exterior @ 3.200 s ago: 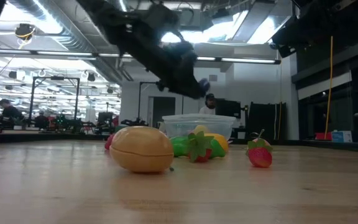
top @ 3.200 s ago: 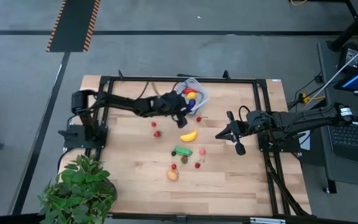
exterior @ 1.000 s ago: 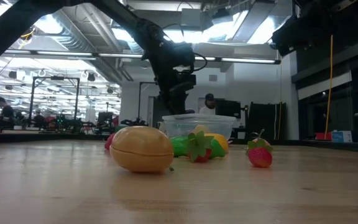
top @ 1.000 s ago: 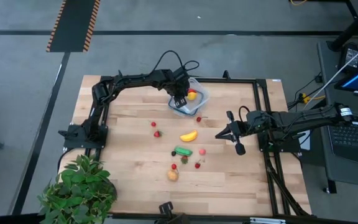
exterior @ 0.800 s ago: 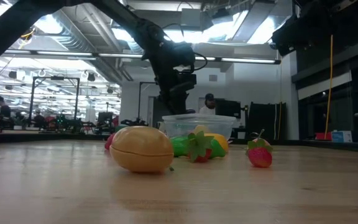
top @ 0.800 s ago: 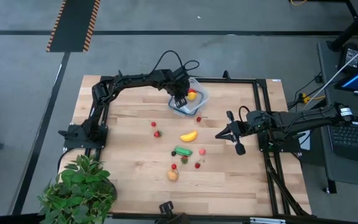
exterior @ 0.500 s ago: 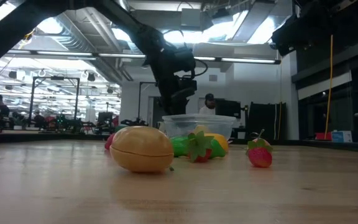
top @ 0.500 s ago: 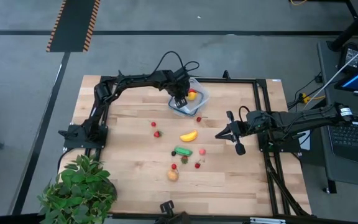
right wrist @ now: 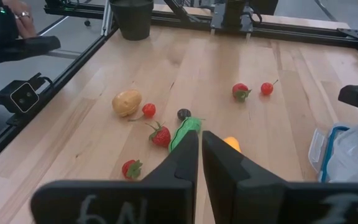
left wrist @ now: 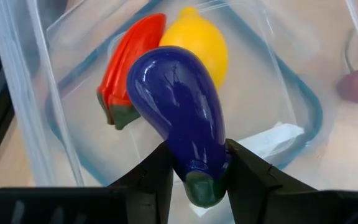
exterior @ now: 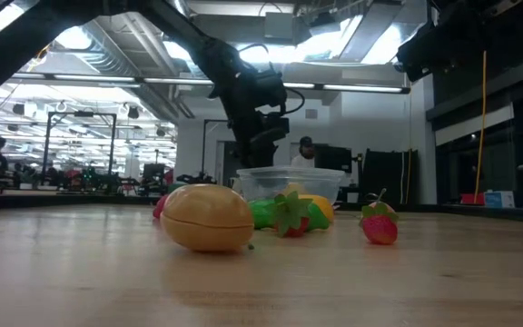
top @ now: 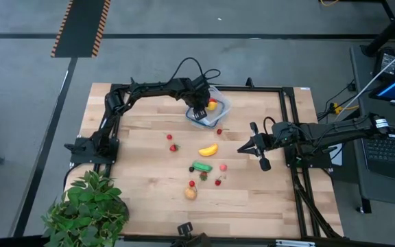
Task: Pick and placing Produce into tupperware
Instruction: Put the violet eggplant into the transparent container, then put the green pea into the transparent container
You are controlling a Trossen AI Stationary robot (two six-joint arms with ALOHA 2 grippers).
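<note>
The clear tupperware [top: 213, 110] stands near the table's far edge; in the left wrist view its floor [left wrist: 79, 137] bears a red pepper [left wrist: 132, 68] and a yellow lemon [left wrist: 197, 43]. My left gripper [top: 199, 110] is over its left part, shut on the purple eggplant [left wrist: 179, 112]. My right gripper [top: 242, 149] waits shut to the right of the produce. Loose on the table lie the banana [top: 208, 150], the green cucumber [top: 201, 166], a tan potato [top: 191, 193] and several small red berries. My left gripper pinches the eggplant between its two fingers [left wrist: 157, 177] at the narrow end by the green stem cap [left wrist: 201, 186]. The fingers come from above, pointing down. The eggplant reaches down beyond them into the tupperware; whether its round end touches the floor I cannot tell.
A cherry [left wrist: 356, 87] lies on the wood just outside the tupperware. A black frame rail [top: 184, 88] runs around the table. A potted plant [top: 88, 209] stands at the near left corner. In the low view the potato [exterior: 207, 216] and a strawberry [exterior: 379, 225] stand before the tupperware [exterior: 289, 182].
About three seconds ago my left gripper hung tilted beside the tupperware's near left side; it has swung toward the far edge over the container and turned to point more steeply down. In the last second it has held nearly still. The eggplant stays in its hold.
</note>
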